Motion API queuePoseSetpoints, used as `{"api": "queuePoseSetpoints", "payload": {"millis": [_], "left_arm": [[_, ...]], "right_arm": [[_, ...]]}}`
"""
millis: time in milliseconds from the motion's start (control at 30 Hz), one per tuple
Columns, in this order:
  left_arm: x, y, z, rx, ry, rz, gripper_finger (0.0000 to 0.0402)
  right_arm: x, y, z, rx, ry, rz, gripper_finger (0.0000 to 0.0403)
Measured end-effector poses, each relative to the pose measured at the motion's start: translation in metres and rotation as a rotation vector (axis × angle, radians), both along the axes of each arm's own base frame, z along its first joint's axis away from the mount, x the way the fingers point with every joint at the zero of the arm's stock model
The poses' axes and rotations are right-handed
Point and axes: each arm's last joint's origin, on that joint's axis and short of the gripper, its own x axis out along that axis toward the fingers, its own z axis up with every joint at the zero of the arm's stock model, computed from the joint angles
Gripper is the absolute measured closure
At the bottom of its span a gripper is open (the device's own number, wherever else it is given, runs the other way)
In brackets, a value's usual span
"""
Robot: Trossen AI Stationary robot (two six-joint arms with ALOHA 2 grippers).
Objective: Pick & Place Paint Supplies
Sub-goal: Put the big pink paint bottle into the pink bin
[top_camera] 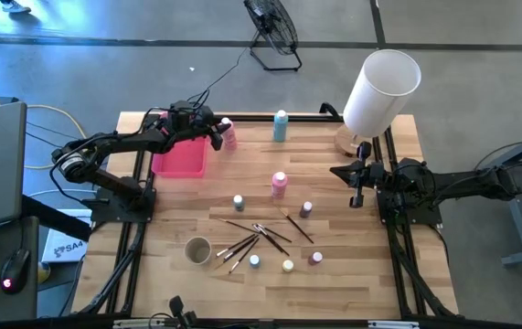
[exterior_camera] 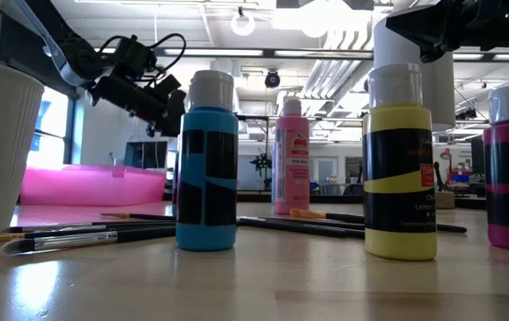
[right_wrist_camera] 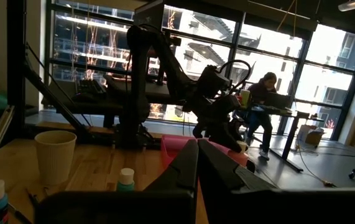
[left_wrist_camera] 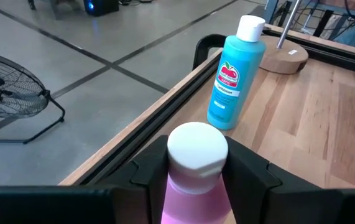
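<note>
A pink squeeze bottle (top_camera: 228,136) with a white cap (left_wrist_camera: 197,147) is at the far edge, by the pink tray's (top_camera: 178,160) right corner, with my left gripper (left_wrist_camera: 197,173) shut on it. The teal bottle (left_wrist_camera: 234,76) stands just to its right on its base, and a second pink bottle (top_camera: 280,184) stands mid-table. Tiny paint pots (top_camera: 254,261) and dark-handled brushes (top_camera: 256,236) lie toward the near side. My right gripper (top_camera: 359,183) hangs shut and empty above the table's right side. My left gripper pinches the pink bottle just under its cap, at the shoulder (left_wrist_camera: 193,190), one finger (left_wrist_camera: 250,174) on each side. The fingers come nearly level from the table's left, slanting a little down. The bottle is upright; whether its base is on the table I cannot tell.
A big white lampshade (top_camera: 381,90) on a wooden base stands at the far right. A paper cup (top_camera: 197,249) stands near left of the brushes. Black rails (left_wrist_camera: 165,109) run along the table's edges. A floor fan (top_camera: 272,32) is beyond the far edge.
</note>
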Motion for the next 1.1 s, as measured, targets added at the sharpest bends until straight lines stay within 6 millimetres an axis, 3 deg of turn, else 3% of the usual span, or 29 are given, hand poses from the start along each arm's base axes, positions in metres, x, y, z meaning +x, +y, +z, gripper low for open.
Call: {"api": "queuePoseSetpoints", "payload": {"millis": [200, 433, 900, 1100], "left_arm": [[-0.002, -0.002, 0.005, 0.008, -0.01, 0.001, 0.0272], [-0.015, -0.015, 0.036, 0.085, -0.077, 0.012, 0.0272], [-0.07, -0.06, 0.093, 0.259, -0.102, 0.246, 0.0271], [-0.089, -0.072, 0.099, 0.273, -0.081, 0.422, 0.0271]], "right_arm": [[0.0, 0.0, 0.0, 0.0, 0.0, 0.0, 0.04], [0.0, 0.0, 0.0, 0.0, 0.0, 0.004, 0.04], [0.0, 0.0, 0.0, 0.0, 0.0, 0.005, 0.04], [0.0, 0.0, 0.0, 0.0, 0.0, 0.004, 0.04]]}}
